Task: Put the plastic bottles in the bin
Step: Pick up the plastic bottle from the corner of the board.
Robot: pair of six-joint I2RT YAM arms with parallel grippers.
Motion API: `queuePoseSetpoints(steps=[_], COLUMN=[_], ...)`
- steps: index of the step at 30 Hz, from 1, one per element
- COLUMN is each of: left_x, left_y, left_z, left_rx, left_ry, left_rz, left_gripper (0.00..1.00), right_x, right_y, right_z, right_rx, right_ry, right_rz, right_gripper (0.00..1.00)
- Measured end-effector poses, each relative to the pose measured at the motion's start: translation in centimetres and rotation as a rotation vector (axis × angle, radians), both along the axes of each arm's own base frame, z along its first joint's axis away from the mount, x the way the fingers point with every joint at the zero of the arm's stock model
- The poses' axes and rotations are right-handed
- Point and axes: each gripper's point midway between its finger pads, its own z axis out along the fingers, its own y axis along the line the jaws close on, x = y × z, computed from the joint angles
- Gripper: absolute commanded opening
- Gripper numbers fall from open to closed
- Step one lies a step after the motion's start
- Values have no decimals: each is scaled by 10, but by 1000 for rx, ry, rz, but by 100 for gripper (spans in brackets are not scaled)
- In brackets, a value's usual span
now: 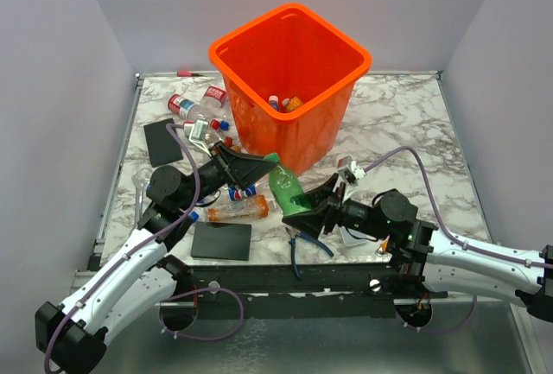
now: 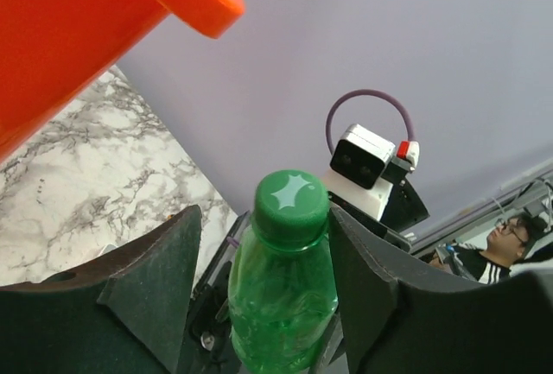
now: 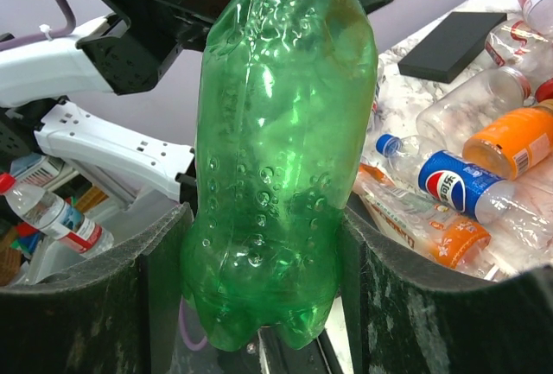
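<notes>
Our right gripper (image 1: pixel 307 210) is clamped on the base of the 1 green bottle (image 1: pixel 288 189), while our left gripper (image 1: pixel 257 167) stands wide around its cap end, which we judge to be a handover. The 1 bin (image 1: pixel 255 28) sits at 12 o'clock with at least 2 bottles (image 1: pixel 285 103) inside. The loose heap (image 1: pixel 210 117) at 10 o'clock is too tangled to count.

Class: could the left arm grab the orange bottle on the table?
Probably not yet: the left gripper straddles the green bottle the right gripper holds; the orange bottle itself lies uncovered.
</notes>
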Motion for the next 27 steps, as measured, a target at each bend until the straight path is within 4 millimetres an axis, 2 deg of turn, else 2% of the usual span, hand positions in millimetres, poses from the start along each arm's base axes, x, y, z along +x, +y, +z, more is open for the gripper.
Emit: queuePoseSetpoints(steps=[2, 3, 4, 7, 9, 11, 13, 18, 19, 20, 21, 22, 23, 24, 25, 27], left_x=[-3, -5, -6, -9, -9, -11, -11, -15, -16, -17, -17, -17, -17, -18, -18, -19], left_y=[-1, -2, -2, -3, -4, -4, -5, -7, -7, -8, -8, -8, -9, -9, -9, -8], left_z=[4, 5, 7, 8, 8, 9, 9, 9, 9, 10, 9, 9, 9, 9, 9, 12], left_rx=[-11, -17, -23, -26, -27, -28, -27, -19, -17, -14, -11, -8, -4, 1, 4, 15], left_ry=[-8, -10, -15, -19, -19, -21, -22, -41, -53, -62, -68, -73, -80, -90, -97, -124], left_rz=[-13, -20, -25, -36, -39, -44, -47, -59, -62, -63, -61, -62, -62, -61, -57, -48], left_gripper=[41, 40, 40, 55, 56, 53, 43, 0, 0, 0, 0, 0, 0, 0, 0, 0], right_x=[0, 0, 0, -1, -1, -2, -2, -4, -4, -4, -4, -4, -4, -4, -4, -4], right_y=[1, 2, 2, 4, 6, 8, 10, 12, 12, 13, 13, 14, 15, 16, 17, 20], right_z=[-1, -2, -3, -6, -9, -13, -14, -12, -12, -13, -14, -15, -16, -16, -17, -14], right_rx=[-2, -3, -6, -15, -24, -34, -37, -27, -28, -29, -32, -35, -38, -46, -58, -79], right_ry=[1, 2, 4, 7, 10, 15, 16, 10, 12, 12, 14, 15, 17, 22, 30, 63], right_rz=[3, 4, 6, 12, 19, 25, 27, 37, 38, 40, 42, 43, 44, 46, 47, 49], right_gripper=[0, 1, 1, 1, 1, 1, 1, 1, 2, 6, 20, 39, 61, 90, 99, 100])
